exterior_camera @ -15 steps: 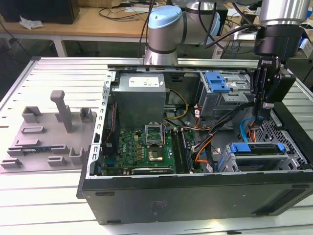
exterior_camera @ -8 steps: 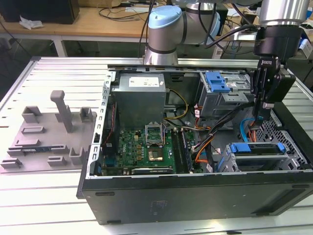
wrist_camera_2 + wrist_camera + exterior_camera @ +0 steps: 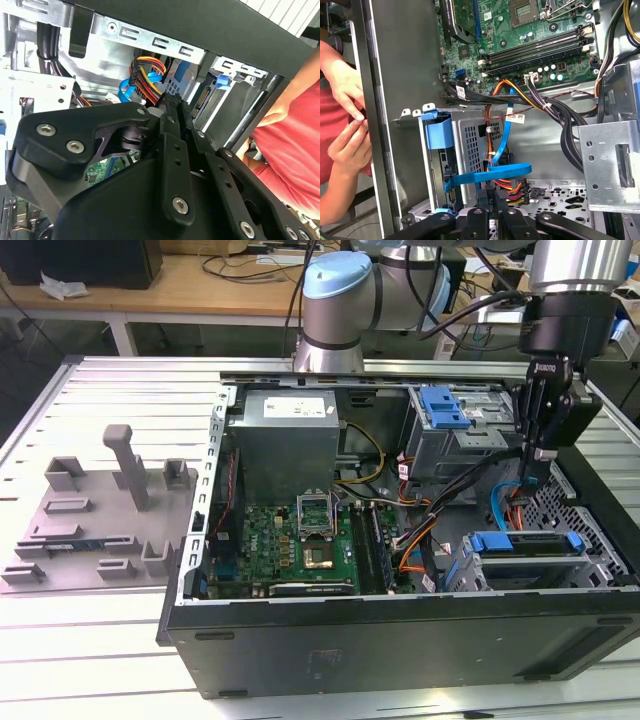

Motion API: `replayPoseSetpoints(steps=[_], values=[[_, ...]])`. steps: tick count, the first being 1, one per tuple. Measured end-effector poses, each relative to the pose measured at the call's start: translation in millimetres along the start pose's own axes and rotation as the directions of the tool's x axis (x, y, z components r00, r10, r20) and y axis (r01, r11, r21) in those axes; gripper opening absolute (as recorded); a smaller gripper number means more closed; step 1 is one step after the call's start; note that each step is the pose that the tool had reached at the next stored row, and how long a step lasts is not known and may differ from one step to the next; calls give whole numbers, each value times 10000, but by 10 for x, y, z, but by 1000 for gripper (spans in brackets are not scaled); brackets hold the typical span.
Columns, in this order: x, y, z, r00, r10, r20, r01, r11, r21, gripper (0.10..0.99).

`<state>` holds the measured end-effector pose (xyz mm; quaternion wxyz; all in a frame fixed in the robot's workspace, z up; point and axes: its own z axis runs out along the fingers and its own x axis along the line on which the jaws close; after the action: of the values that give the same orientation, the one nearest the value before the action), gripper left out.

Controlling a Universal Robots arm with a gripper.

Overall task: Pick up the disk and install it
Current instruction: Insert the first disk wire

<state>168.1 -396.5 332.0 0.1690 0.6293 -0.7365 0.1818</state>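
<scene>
Disk (image 3: 528,545) sits low in drive cage (image 3: 470,150), at exterior view's right end of computer case (image 3: 400,640). Blue tabs point up, so it looks slid in. Tool (image 3: 541,454) hangs just above, 2 fingers closed, likely on the connector where blue cable (image 3: 490,175) and power plug (image 3: 512,190) meet. Person's hands (image 3: 345,90) outside case wall.

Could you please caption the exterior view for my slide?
The tool hangs inside the open computer case, above the blue-framed disk.
</scene>
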Motion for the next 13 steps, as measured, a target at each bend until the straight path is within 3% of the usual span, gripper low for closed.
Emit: replayPoseSetpoints(steps=[4,6,8,11,12,13], values=[[50,-10,28,10000,-1,17,1,10000,-5,169],[93,-22,52,9999,-7,103,7,10000,-21,169],[200,-45,71,9990,-13,437,16,10000,-76,169],[323,-66,127,9985,-14,553,19,10000,-94,169],[360,-72,148,9981,-15,622,21,9999,-104,169],[411,-81,177,9969,-17,784,27,9999,-129,169]])
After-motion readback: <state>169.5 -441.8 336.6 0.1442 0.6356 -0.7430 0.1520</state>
